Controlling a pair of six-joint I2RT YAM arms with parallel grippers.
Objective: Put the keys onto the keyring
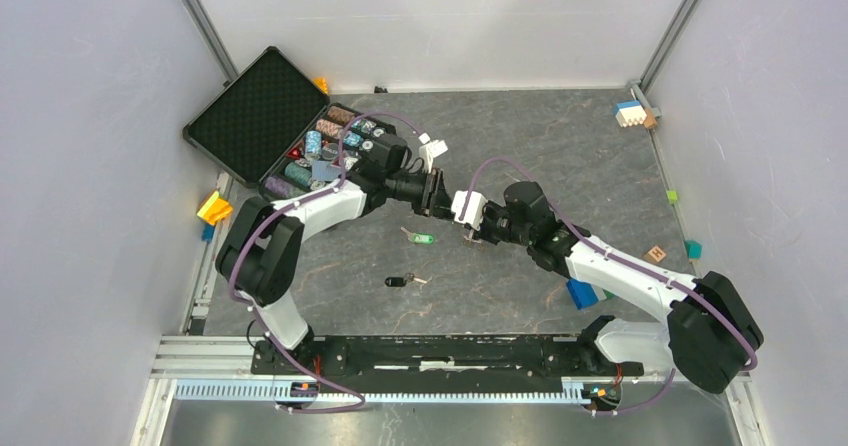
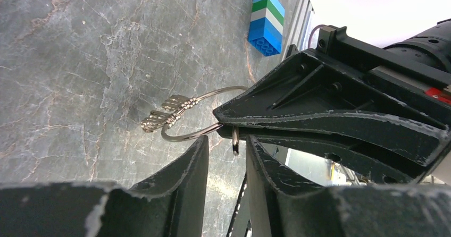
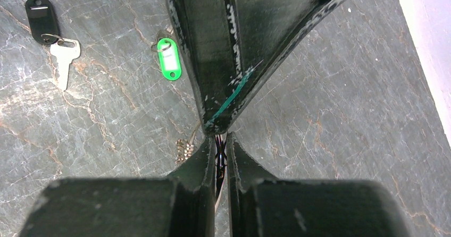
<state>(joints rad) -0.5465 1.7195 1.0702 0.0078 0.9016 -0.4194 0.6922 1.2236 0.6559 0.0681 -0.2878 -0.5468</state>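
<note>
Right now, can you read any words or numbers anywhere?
No text is readable.
Small wooden cube: mark on top, too small to read.
Bright green plastic key tag: white label looks blank.
Round poker chips in the black case: markings too blurred.

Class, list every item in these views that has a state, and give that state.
left gripper: open, keyring wire in the gap
right gripper: shut on the keyring
keyring: clamped by the right gripper
green key: loose on the table, off the keyring
black key: loose on the table, off the keyring
black case: lid open
</note>
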